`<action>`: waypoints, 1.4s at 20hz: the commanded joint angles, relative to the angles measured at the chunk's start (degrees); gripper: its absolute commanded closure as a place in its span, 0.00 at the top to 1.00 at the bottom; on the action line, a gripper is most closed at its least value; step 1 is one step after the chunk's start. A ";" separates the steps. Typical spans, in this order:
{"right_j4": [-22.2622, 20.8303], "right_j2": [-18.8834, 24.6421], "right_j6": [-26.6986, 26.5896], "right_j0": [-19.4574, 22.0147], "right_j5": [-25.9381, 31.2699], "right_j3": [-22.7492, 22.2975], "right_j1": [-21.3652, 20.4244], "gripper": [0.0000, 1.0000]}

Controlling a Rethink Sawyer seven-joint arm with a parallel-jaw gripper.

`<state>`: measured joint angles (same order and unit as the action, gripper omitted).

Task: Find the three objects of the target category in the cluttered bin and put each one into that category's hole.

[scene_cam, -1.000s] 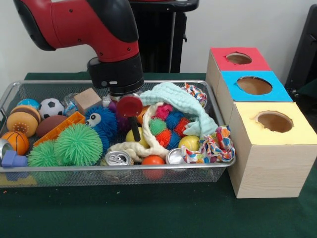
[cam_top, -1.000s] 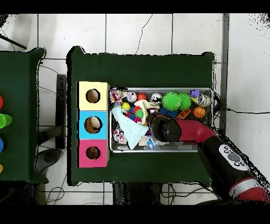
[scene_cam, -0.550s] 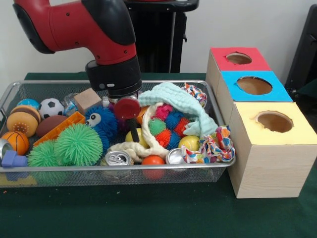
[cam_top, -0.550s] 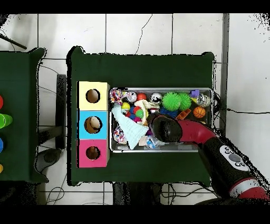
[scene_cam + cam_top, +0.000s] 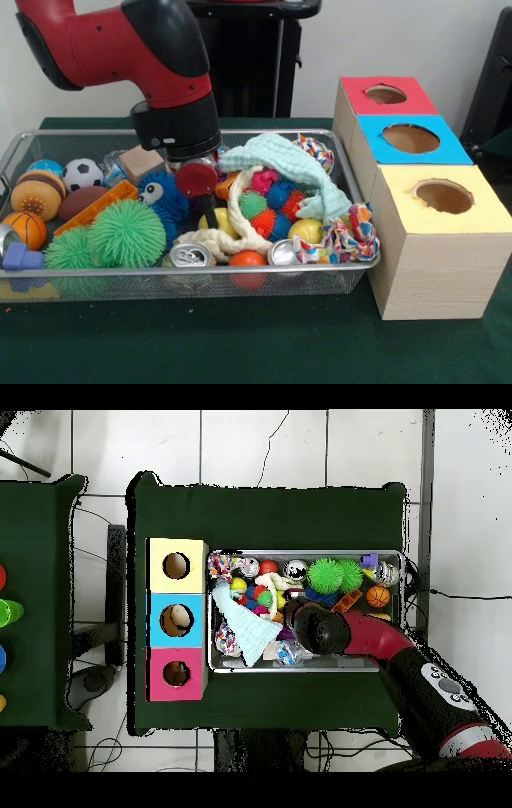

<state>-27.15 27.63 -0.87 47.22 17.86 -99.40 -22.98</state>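
Over the wire bin (image 5: pixel 352 264), the gripper (image 5: pixel 198 182) has slid toward the blue fuzzy toy (image 5: pixel 166 197); its fingers' state I cannot tell.

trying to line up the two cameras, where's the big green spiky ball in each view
Front view: the big green spiky ball sits left of centre in the wire bin, near its front wall.
Overhead view: it lies right of centre, by the bin's top wall.
Shared landmark: the yellow-topped box at the bin's end.
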 commanded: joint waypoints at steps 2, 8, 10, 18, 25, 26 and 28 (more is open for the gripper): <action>-0.77 1.48 12.80 0.45 -3.96 -0.68 11.08 0.00; 2.92 1.93 14.30 0.81 0.64 -3.04 5.30 0.00; 6.50 2.11 14.69 0.18 7.71 -5.33 -2.15 0.00; 14.75 2.43 9.69 0.90 27.99 -3.27 -12.22 0.00; 13.40 1.69 7.49 2.14 31.95 -0.61 -13.88 0.00; 13.31 1.75 7.98 1.91 31.29 -0.14 -13.10 0.00; 13.95 2.24 9.58 1.00 30.14 0.56 -12.47 0.00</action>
<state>-15.26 28.49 -0.87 48.75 45.00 -103.06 -35.58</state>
